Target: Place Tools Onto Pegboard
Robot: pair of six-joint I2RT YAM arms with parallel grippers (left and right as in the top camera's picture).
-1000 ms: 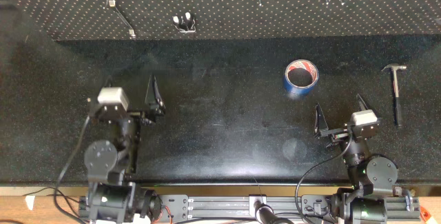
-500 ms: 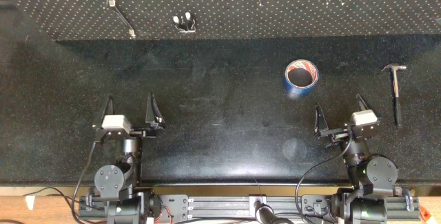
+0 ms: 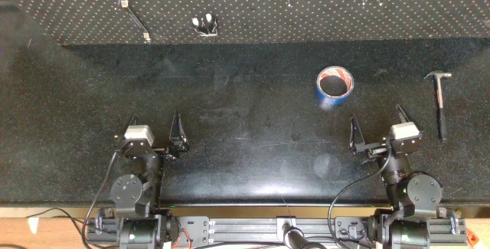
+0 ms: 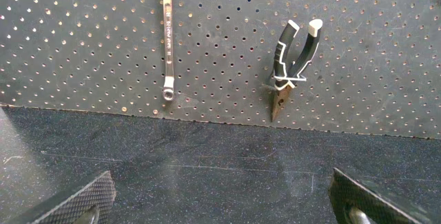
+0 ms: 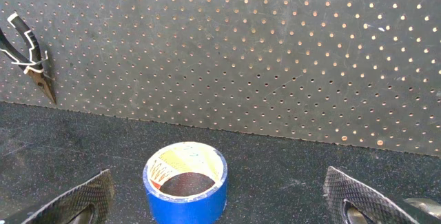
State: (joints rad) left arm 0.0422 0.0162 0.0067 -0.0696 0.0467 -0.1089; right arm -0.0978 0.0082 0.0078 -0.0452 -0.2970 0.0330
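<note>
Blue tape roll (image 5: 185, 207) lies before the right gripper (image 3: 375, 114), spread wide like the left gripper (image 3: 153, 117)

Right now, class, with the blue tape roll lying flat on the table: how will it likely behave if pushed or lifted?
The blue tape roll lies flat, hole up, so a push would probably slide it, not roll it. Its wound ring looks stiff and fairly light. Tipped on edge, it could roll.

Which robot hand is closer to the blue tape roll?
Right. The right gripper sits just short of the blue tape roll, on the arms' side; the left gripper is far across the table.
</note>
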